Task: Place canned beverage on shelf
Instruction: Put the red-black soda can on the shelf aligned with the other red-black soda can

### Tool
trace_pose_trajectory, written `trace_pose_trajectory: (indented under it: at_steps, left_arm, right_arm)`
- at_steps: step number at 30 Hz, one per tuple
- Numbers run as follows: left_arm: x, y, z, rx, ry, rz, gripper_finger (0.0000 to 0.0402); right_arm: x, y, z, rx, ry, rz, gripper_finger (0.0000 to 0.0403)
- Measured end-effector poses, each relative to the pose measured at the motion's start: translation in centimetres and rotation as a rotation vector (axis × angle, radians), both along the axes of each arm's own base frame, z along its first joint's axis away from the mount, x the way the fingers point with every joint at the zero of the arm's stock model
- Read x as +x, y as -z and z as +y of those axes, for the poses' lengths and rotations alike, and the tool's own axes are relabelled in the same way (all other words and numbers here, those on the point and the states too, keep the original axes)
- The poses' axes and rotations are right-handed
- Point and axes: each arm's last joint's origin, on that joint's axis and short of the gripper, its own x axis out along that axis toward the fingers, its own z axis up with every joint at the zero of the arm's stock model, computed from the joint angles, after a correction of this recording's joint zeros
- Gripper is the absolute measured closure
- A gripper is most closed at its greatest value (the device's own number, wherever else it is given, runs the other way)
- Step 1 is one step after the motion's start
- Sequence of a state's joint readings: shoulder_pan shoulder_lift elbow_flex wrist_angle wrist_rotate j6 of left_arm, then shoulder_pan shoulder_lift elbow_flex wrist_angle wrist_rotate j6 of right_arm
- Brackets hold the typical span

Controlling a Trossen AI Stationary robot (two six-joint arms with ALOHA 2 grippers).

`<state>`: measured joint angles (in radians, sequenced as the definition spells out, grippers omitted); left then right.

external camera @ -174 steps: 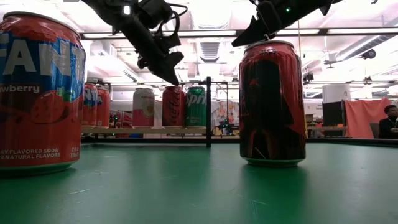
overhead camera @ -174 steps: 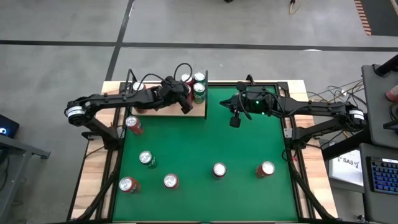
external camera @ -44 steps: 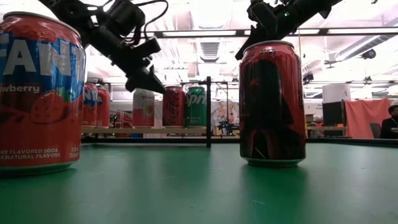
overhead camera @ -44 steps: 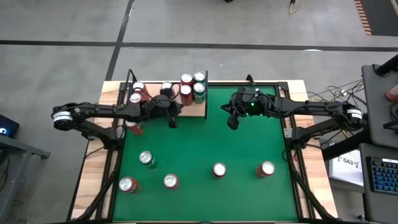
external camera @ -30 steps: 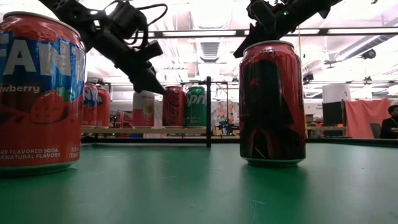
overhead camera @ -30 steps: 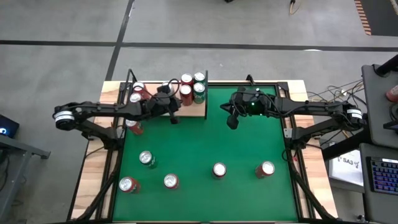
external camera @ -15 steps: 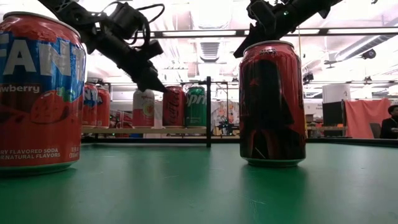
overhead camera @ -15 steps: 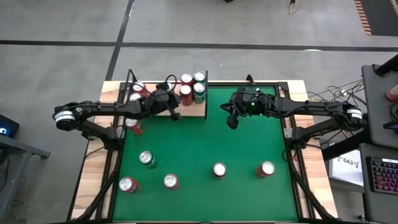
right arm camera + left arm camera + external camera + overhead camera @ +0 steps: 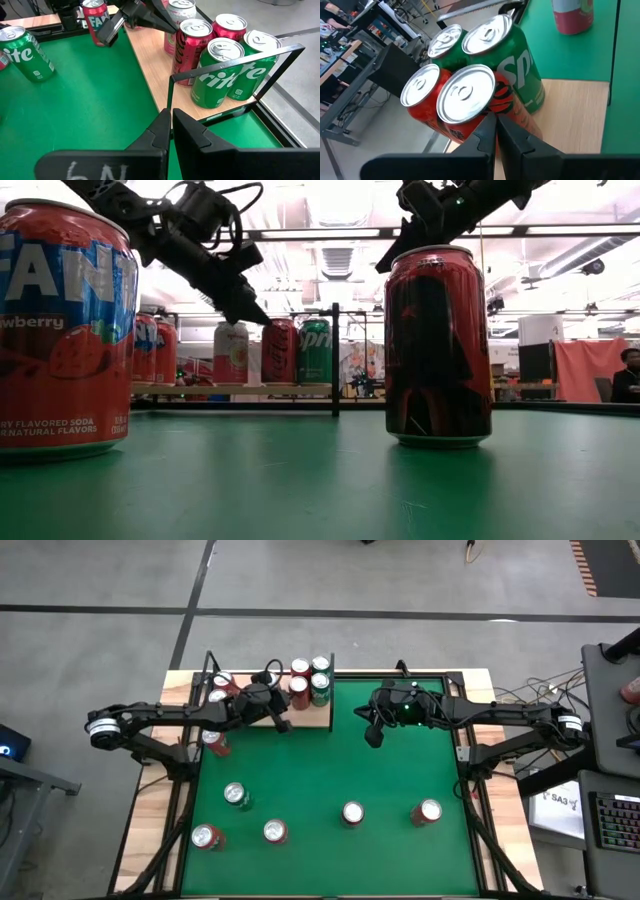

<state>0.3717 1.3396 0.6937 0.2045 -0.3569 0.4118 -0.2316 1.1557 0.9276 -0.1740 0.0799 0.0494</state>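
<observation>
The shelf (image 9: 312, 718), a pale wood panel with thin black rods, lies at the table's far left and carries several upright cans. Among them are two red cans (image 9: 465, 92) and two green cans (image 9: 220, 75) at the right end. My left gripper (image 9: 496, 120) is shut. It slants down over the shelf, with its tip (image 9: 262, 320) at one red can's (image 9: 297, 688) upper side. My right gripper (image 9: 375, 737) is shut and hovers over the green felt at the far middle, holding nothing. It also shows in its own wrist view (image 9: 170, 116). My left gripper's shut fingertips stand against the red can's side, just under its top rim (image 9: 487, 111). They come slanting down from the table's near left. Whether they touch the can, I cannot tell. The can stands upright on the shelf.
Several cans stand on the green felt. There is a red one (image 9: 213, 740) at the left edge by the shelf and a green one (image 9: 236, 795). More stand along the near side (image 9: 275, 831), (image 9: 352, 812), (image 9: 428, 811). A black rod frame (image 9: 235, 62) edges the shelf's right end.
My left gripper, still shut, has swung a little toward the table's near edge and left. Its tip has come from above the red can down beside the can's top edge. No can has visibly moved.
</observation>
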Motion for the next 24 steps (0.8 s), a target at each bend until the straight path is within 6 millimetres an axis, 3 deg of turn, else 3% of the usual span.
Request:
trace_pose_trajectory:
  at_steps: [24]
  left_arm:
    - [0.14, -0.43, 0.15, -0.002, -0.013, -0.066, 0.0402]
  right_arm:
    - [0.0, 0.0, 0.0, 0.002, 0.001, 0.0, 0.0392]
